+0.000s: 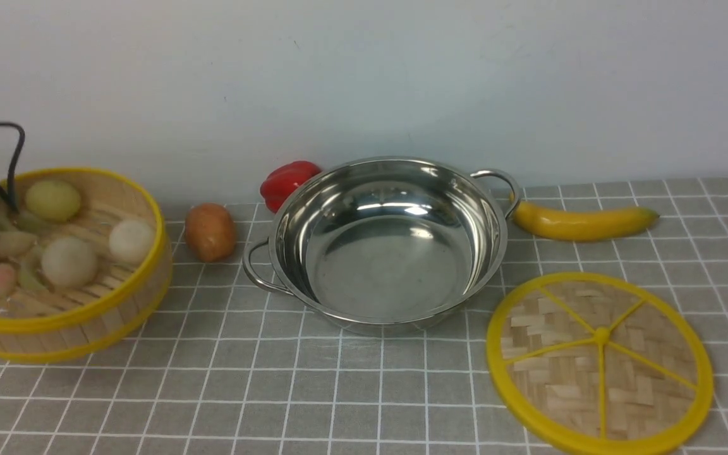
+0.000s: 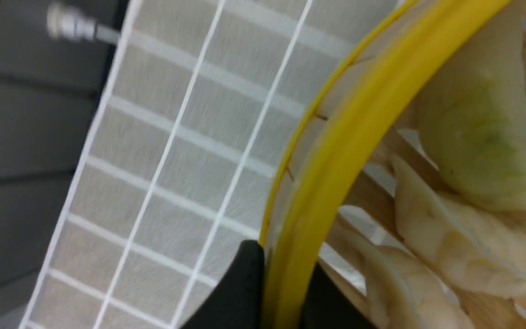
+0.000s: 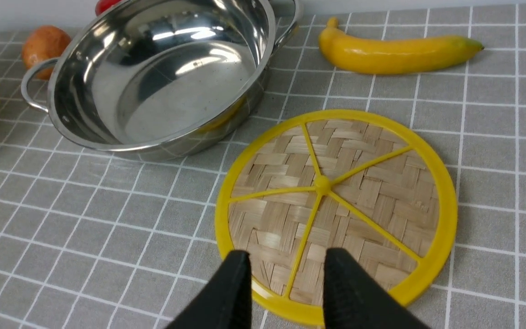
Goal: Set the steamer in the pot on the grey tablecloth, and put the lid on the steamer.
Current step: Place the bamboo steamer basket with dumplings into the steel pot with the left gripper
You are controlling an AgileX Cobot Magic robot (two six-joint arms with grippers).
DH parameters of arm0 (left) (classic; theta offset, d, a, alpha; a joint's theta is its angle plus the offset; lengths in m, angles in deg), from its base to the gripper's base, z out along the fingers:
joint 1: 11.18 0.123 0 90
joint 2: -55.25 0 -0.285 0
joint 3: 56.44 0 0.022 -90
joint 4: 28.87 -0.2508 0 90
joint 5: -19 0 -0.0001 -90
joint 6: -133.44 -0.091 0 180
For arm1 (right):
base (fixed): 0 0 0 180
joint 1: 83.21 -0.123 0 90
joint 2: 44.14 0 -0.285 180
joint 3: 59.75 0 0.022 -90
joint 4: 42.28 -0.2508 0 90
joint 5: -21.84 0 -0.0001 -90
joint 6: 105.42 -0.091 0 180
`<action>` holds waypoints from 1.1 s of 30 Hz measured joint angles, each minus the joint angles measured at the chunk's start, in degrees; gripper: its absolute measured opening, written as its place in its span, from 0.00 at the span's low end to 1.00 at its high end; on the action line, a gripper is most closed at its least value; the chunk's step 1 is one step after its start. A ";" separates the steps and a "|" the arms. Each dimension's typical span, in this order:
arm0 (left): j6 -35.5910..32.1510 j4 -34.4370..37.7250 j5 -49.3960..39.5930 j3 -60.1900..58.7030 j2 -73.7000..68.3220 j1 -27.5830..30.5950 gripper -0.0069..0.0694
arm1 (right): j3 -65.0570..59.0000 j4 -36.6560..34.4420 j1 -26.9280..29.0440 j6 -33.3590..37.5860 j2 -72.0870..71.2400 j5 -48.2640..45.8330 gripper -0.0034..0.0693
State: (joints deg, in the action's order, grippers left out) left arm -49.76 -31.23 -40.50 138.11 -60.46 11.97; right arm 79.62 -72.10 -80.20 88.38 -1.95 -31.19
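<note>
grey white-gridded tablecloth (image 1: 364,392) lay under everything. the wide shiny steel pot (image 1: 389,253) sat empty at centre, right of the yellow-rimmed bamboo steamer (image 1: 86,316). the flat woven lid (image 1: 598,360) lay under my spread right gripper (image 3: 286,283); my left gripper (image 2: 286,292) pinched the steamer's rim.

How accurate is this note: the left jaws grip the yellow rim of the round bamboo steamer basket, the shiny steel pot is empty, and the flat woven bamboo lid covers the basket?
One slip: the front view shows the flat woven bamboo lid lying on the grey gridded tablecloth right of the shiny steel pot, leaving the round bamboo steamer basket uncovered. The rest holds.
</note>
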 joint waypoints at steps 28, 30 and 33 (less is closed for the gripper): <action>2.57 7.62 3.21 23.25 -19.37 -38.70 0.13 | 0.00 -2.93 0.00 0.00 0.02 -4.73 0.38; 3.19 7.25 3.67 25.11 -21.36 -38.70 0.13 | 0.00 -2.93 0.00 0.00 0.07 -5.34 0.38; 3.82 6.53 4.08 25.95 -22.97 -38.70 0.13 | 0.00 -2.93 0.00 0.00 0.07 -5.59 0.38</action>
State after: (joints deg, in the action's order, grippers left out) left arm -45.94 -24.70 -36.42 164.06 -83.43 -26.73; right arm 79.62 -75.04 -80.20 88.38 -1.89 -36.78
